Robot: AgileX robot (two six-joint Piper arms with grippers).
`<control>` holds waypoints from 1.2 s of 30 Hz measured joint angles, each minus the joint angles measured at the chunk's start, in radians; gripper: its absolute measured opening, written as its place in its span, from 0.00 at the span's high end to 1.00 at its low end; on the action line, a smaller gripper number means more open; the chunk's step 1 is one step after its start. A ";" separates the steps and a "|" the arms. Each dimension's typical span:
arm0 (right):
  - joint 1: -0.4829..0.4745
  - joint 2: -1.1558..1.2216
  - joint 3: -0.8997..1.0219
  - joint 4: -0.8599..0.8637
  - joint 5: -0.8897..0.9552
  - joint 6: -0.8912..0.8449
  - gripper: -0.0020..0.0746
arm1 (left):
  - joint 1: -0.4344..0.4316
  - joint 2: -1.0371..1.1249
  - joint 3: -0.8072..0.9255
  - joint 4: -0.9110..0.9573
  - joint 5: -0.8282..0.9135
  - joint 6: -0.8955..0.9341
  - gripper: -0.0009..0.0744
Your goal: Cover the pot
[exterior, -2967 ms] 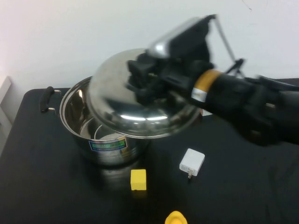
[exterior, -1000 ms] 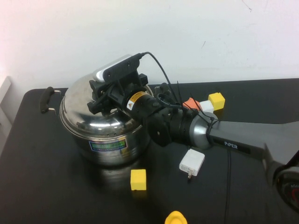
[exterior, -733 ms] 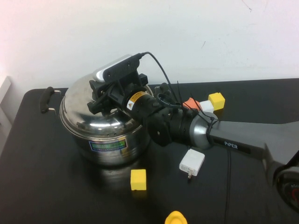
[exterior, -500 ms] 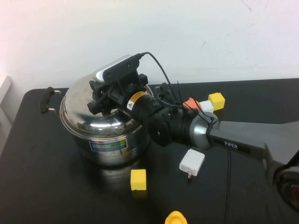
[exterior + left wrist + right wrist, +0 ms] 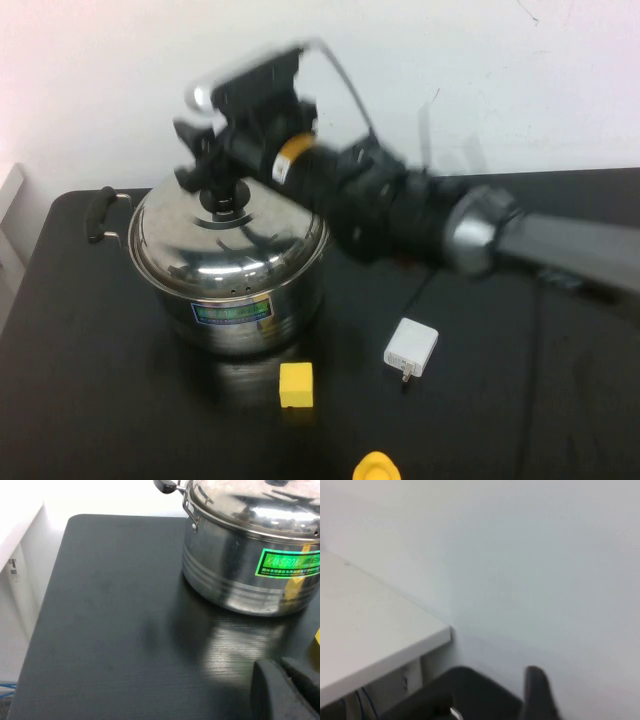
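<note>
the right gripper (image 5: 222, 172) has lifted off the knob (image 5: 224, 200) and hangs just above it, jaws apart, holding nothing. the lid (image 5: 230, 243) sits on the pot (image 5: 235, 310) at table left; covering looks done. the left gripper (image 5: 287, 690) is parked well above the table, back from the pot; whether it is open i cannot tell.

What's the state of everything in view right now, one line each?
pot: upright, covered.
lid: seated on the pot, knob free.
right gripper: just above the lid knob, holding nothing.
left gripper: well above the table, back from the pot, holding nothing.
yellow block: resting on the table in front of the pot.
white charger: lying flat, unplugged.
</note>
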 joint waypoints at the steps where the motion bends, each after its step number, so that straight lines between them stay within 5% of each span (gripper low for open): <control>1: 0.003 -0.043 0.000 -0.021 0.046 0.000 0.46 | 0.000 0.000 0.000 0.000 0.000 0.000 0.99; 6: 0.042 -0.285 0.115 -0.089 0.125 0.000 0.80 | 0.000 0.000 0.000 0.000 0.000 0.000 0.99; 10: 0.069 -0.489 0.355 -0.166 -0.090 0.000 0.94 | 0.000 0.000 0.000 0.000 0.000 0.000 0.99; 17: 0.070 -0.736 0.683 -0.206 -0.329 0.000 0.97 | 0.000 0.000 0.000 0.000 0.000 0.000 0.99; 30: 0.070 -1.169 1.001 -0.207 -0.240 -0.152 0.97 | 0.000 0.000 0.000 0.000 0.000 -0.002 0.99; 36: 0.070 -1.351 1.068 -0.208 -0.030 -0.177 0.98 | 0.000 0.000 0.000 0.000 0.000 -0.002 0.99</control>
